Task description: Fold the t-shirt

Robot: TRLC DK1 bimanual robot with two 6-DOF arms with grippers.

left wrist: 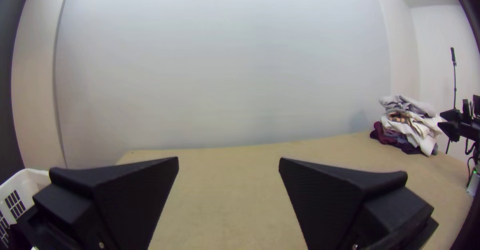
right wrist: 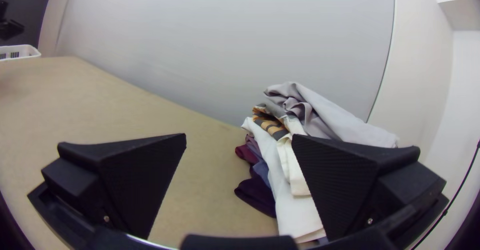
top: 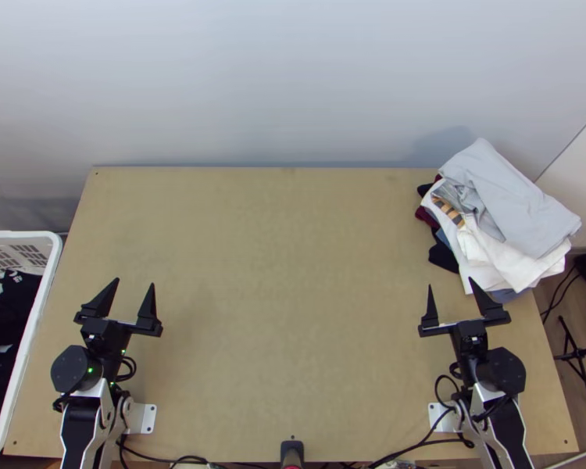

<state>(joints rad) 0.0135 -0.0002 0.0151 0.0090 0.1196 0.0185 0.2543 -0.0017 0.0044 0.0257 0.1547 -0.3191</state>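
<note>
While the left gripper [top: 135, 282] points toward the far side with its jaws spread, the right gripper [top: 451, 282] mirrors it — jaws apart too, near a stack of loosely folded garments [top: 519, 211]. That stack overhangs the right edge of the light wooden table [top: 293, 313], grey cloth on top; which piece is the t-shirt, I can't tell. Left stands a white plastic basket [top: 33, 328] of clothes; behind, a pale wall [top: 293, 86].

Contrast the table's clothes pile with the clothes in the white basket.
The pile is stacked in layers; the basket clothes lie bunched. The pile has a light grey piece on top, while the basket clothes are mostly black. Both the pile and the basket clothes include some white.
</note>
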